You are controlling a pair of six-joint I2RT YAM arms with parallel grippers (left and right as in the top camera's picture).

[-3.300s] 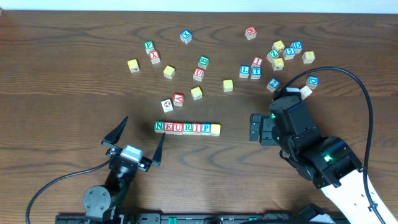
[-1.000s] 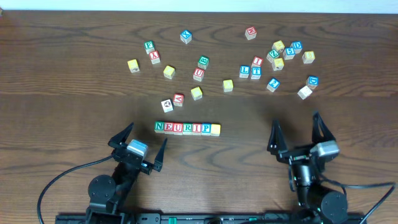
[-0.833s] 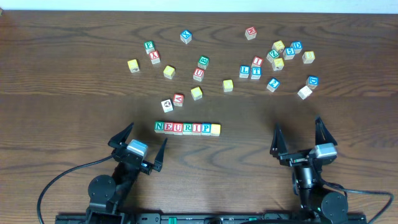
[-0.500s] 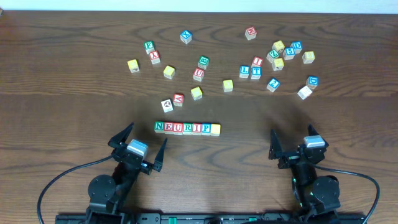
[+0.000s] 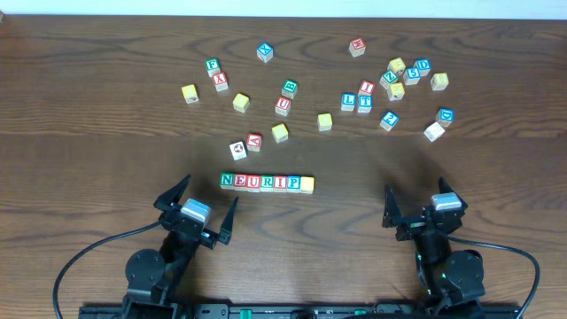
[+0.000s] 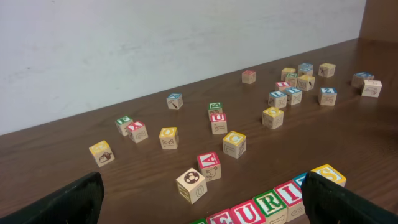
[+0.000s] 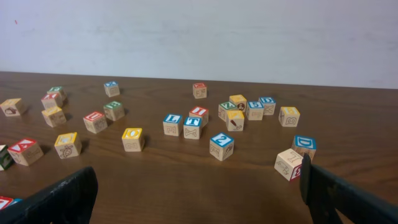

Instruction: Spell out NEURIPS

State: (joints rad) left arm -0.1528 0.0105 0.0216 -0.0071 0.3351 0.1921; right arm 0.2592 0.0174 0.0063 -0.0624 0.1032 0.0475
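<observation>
Wooden NEURIPS row (image 5: 266, 182), cubes touching, on tabletop (image 5: 89, 177); spare cubes (image 5: 282, 105) beyond it, left tool (image 5: 211, 188) and right tool (image 5: 416, 190) on its near side, both spread wide, empty; spelling apparently complete, nothing further needed.

Left wrist view: NEURIPS row (image 6: 264, 202) clipped by the bottom edge. N end is almost out of frame, and P barely shows beside a finger (image 6: 348, 202) of the left tool (image 6: 203, 177).

Right wrist view: red-topped cube (image 7: 4, 202) at the lower-left corner is mostly cut off, letter unreadable. Pale cube (image 7: 288, 163) has its edge behind the right tool (image 7: 198, 167).

Overhead: yellow end cube (image 5: 307, 183) has a face too small to read. Left arm (image 5: 146, 275) and right arm (image 5: 456, 279) are cut by the lower edge.
</observation>
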